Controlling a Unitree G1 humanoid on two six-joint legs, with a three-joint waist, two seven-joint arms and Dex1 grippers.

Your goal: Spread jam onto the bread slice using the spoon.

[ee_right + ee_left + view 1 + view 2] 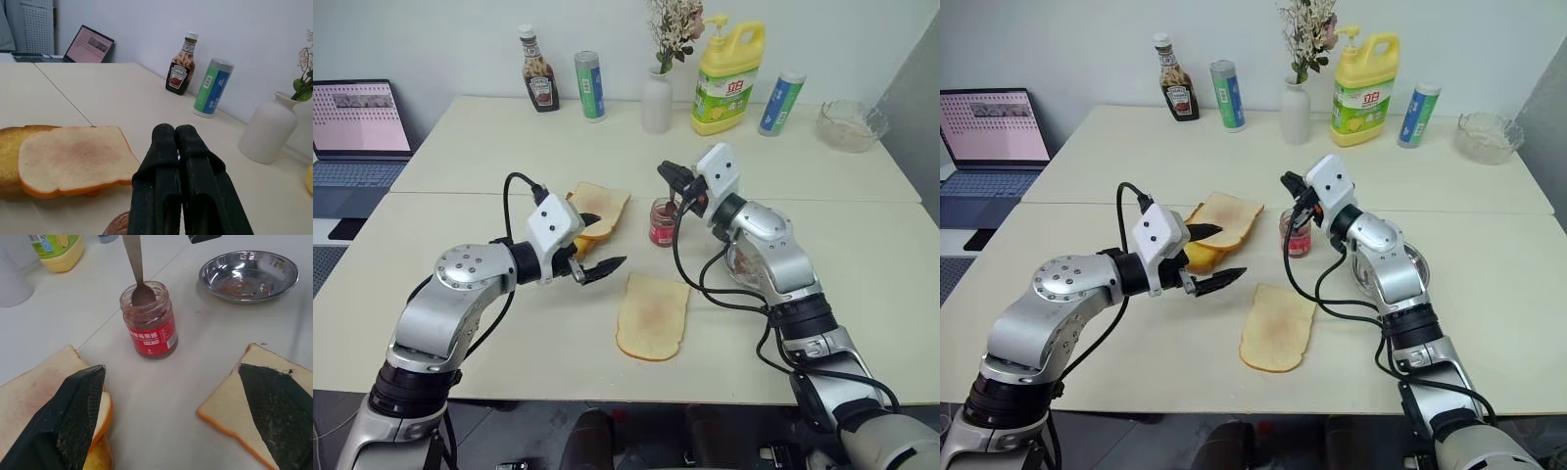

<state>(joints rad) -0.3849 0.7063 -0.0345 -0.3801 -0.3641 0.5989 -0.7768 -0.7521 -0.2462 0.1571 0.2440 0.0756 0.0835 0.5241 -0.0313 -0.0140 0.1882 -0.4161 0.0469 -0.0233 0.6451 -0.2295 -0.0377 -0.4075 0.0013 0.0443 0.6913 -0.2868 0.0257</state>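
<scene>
Left eye view, starting leftmost: finds the left end effector [1229, 251] released, fingers spread wide, hanging empty above the tabletop [460, 294] and just in front of a stack of two other slices [597, 211], one pale on one golden. Next, nearer the front edge, locates the bread slice [653, 315] lying flat and alone, top bare, no jam on it yet. Judges it soft, light and easy to tear or drag, so probably needs a gentle stroke with the spoon's back, and perhaps steadying at the crust. Behind it, spots a small glass jar [149, 323], lid off, partly full of dark red jam [146, 316], with the spoon [139, 284] standing bowl-down inside, handle slanting up and out. Rates the spoon as stiff, thin and slippery, best gripped high on the handle; rates the jar as light and liable to tip if levered. Just above the jar, sees the right end effector [668, 174] clenched tight; cannot tell whether clamped on the handle. Farthest right, notes a round steel dish [249, 274], shallow, with reddish smears only.
</scene>
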